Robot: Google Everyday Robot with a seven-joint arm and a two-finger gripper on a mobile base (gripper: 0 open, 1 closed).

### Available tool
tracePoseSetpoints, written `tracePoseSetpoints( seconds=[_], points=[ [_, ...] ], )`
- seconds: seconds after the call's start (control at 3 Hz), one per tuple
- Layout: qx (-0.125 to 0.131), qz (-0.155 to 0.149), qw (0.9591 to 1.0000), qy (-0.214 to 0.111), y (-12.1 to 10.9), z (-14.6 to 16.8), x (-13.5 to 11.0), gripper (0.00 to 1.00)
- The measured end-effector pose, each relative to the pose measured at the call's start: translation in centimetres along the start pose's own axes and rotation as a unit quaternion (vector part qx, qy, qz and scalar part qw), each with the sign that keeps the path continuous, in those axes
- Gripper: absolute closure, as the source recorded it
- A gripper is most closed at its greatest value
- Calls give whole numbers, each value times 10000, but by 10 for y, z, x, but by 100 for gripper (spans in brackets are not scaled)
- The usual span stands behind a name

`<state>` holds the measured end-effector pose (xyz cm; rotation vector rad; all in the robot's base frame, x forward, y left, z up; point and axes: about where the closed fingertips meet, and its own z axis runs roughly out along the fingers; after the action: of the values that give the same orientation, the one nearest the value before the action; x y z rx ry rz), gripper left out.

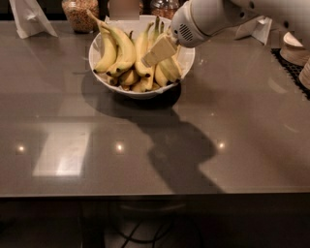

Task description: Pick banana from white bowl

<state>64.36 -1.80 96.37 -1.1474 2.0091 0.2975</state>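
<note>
The white bowl (104, 72) stands at the back middle of the grey table and holds several long yellow bananas, some leaning upright. One long curved banana (124, 47) lies at the left of the pile, and another (141, 51) stands in the middle. My gripper (156, 53) comes in from the upper right on a white arm (208, 19). It is over the bowl's middle, its tip down among the bananas by the middle one. It hides part of the bananas on the right side.
Three glass jars (79, 12) (164, 7) stand right behind the bowl. A white folded paper (29, 17) is at the back left and a white card (255, 28) at the back right. Stacked off-white dishes (294, 47) sit at the right edge.
</note>
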Motion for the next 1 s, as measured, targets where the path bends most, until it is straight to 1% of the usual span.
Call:
tracePoseSetpoints(
  seconds=[0.33,0.67,1.0],
  points=[
    [123,226,9997,51,-7,11,6,31],
    [267,465,9985,134,-16,20,13,31],
    [392,633,9970,205,-25,26,20,37]
  ],
)
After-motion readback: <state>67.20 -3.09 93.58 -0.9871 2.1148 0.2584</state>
